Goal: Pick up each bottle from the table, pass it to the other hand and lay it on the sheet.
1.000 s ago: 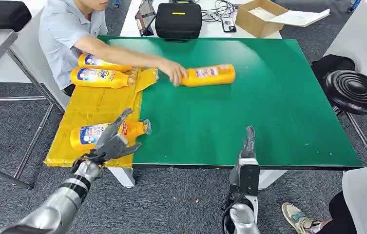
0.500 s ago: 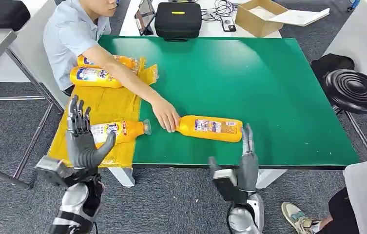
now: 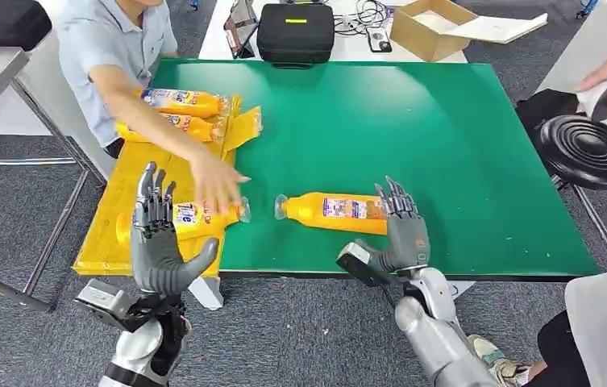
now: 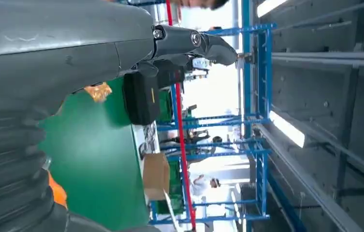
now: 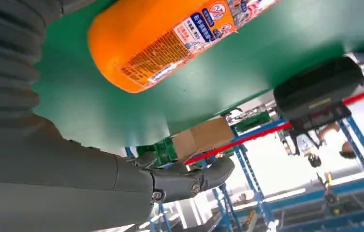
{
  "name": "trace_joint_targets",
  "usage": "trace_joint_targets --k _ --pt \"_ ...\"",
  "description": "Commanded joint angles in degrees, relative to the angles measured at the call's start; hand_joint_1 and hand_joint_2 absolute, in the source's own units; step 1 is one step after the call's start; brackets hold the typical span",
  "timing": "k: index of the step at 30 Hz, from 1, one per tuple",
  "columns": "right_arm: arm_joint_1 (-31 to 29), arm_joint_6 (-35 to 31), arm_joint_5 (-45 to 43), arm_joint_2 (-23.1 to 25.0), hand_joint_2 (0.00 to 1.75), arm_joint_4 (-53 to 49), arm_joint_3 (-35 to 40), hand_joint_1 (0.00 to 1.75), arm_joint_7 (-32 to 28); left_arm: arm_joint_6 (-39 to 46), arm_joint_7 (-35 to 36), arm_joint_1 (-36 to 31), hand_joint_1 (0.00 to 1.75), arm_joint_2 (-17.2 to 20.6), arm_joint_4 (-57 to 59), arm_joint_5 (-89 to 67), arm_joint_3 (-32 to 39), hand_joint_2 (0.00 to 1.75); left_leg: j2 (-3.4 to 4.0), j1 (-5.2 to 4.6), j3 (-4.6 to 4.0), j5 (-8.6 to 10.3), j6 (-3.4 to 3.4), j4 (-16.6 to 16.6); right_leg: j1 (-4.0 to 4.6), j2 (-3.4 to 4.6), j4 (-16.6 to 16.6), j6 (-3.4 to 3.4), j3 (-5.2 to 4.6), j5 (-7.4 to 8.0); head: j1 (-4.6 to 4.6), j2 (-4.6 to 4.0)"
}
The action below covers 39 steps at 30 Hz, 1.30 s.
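Head view: right robot hand, fingers apart, hovers above the bottle near the surface's front edge; left robot hand spread wide, holding nothing.

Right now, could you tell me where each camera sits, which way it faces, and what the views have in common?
Head view: high on the body, looking forward and down at the green table, the yellow sheet and a person's hand; both the left hand and right hand rise from below.
Left wrist view: behind the left hand, looking across the table to blue racks.
Right wrist view: behind the right hand, beside the orange bottle.
Shared: that bottle and the black case.
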Motion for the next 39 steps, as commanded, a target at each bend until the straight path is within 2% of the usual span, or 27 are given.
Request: trace_joint_targets --k 1,6,7,9,10,11,21,22,28,32,37,38,39 --pt "-9.6 1.5 0.8 1.1 1.75 17.4 2.7 0.00 1.8 -0.3 0.7 -5.5 0.00 0.4 8.0 1.2 -3.9 1.75 -0.02 0.00 0.21 -0.06 -0.03 0.0 0.01 -0.03 0.0 -0.06 0.22 -0.07 0.02 0.00" --pt "-11.7 4.8 1.3 1.2 1.75 20.6 2.7 0.00 5.3 1.1 2.0 -7.2 0.00 0.4 9.5 -0.4 -5.4 1.75 -0.04 0.00 0.28 -0.09 -0.03 0.0 0.01 -0.06 0.0 -0.09 0.29 -0.12 0.02 0.00" --pt "-12.8 6.4 2.7 1.1 1.75 22.3 3.6 0.00 7.8 1.1 2.7 -7.9 0.00 0.4 10.3 -0.3 -6.0 1.75 -0.04 0.00 0.18 -0.04 -0.03 0.0 0.00 -0.05 0.0 -0.07 0.19 -0.06 0.00 0.00" --pt "-13.0 6.5 2.8 1.0 1.75 22.4 3.6 0.00 7.9 1.1 2.9 -8.2 0.00 0.3 10.6 -0.3 -6.2 1.75 -0.05 0.01 0.21 -0.06 -0.03 0.0 0.01 -0.06 0.0 -0.07 0.23 -0.08 0.02 0.00" --pt "-14.1 8.5 4.0 1.0 1.75 24.0 4.3 0.00 11.5 0.8 3.4 -8.7 0.00 0.2 11.2 0.2 -6.7 1.75 -0.05 0.00 0.12 -0.03 -0.02 0.0 0.00 -0.05 0.0 -0.06 0.14 -0.05 0.02 0.00" --pt "-14.6 9.3 4.2 1.0 1.75 24.2 4.2 0.00 12.6 0.9 3.6 -8.9 0.00 0.1 11.3 0.2 -6.8 1.75 -0.02 0.00 0.21 -0.07 -0.03 0.0 0.00 -0.03 0.0 -0.07 0.23 -0.08 0.00 0.00" --pt "-14.8 9.4 4.2 1.0 1.75 24.2 4.2 0.00 12.7 0.9 3.7 -8.9 0.00 0.1 11.3 0.2 -6.9 1.75 -0.03 -0.01 0.16 -0.07 -0.02 0.0 0.00 -0.04 0.0 -0.06 0.17 -0.08 0.00 0.00" --pt "-15.0 10.3 4.8 1.1 1.75 24.6 4.4 0.00 15.5 0.9 3.9 -8.9 0.00 0.4 11.2 0.3 -7.2 1.75 -0.01 0.01 0.26 -0.11 -0.04 0.0 0.01 -0.03 0.0 -0.08 0.27 -0.12 0.00 0.00" --pt "-17.5 14.0 7.1 0.2 1.75 25.9 5.2 0.00 19.4 -1.2 5.8 -10.9 0.00 0.1 12.7 2.3 -8.9 1.75 -0.04 0.00 0.21 -0.09 -0.03 0.1 0.00 -0.06 0.1 -0.08 0.22 -0.11 0.02 0.00" --pt "-18.4 13.8 8.9 -0.2 1.75 26.4 5.8 0.00 20.4 -1.6 6.0 -11.7 0.00 -0.1 13.1 2.6 -9.9 1.75 -0.05 -0.01 0.05 -0.01 0.00 0.0 -0.02 -0.06 0.0 -0.03 0.07 -0.03 0.02 0.00" --pt "-17.9 17.0 7.3 0.3 1.75 27.4 4.2 0.00 19.6 -2.0 6.2 -13.0 0.00 -0.5 15.0 3.5 -10.0 1.75 -0.08 0.01 0.18 -0.05 -0.01 0.0 0.01 -0.10 0.0 -0.06 0.22 -0.08 0.00 0.00" --pt "-17.6 19.3 6.7 0.1 1.75 27.9 3.4 1.61 19.1 -2.5 6.0 -13.7 0.00 -0.6 15.7 4.3 -9.8 1.75 -0.08 0.02 0.29 -0.10 -0.02 0.0 0.02 -0.11 0.0 -0.08 0.32 -0.13 0.02 0.00" --pt "-17.4 20.0 6.7 -0.1 1.75 28.1 3.3 1.75 18.9 -2.7 6.0 -13.9 0.00 -0.7 15.8 4.6 -9.7 1.75 -0.12 0.03 0.34 -0.13 -0.03 0.0 0.03 -0.15 0.0 -0.10 0.39 -0.18 0.00 0.00"
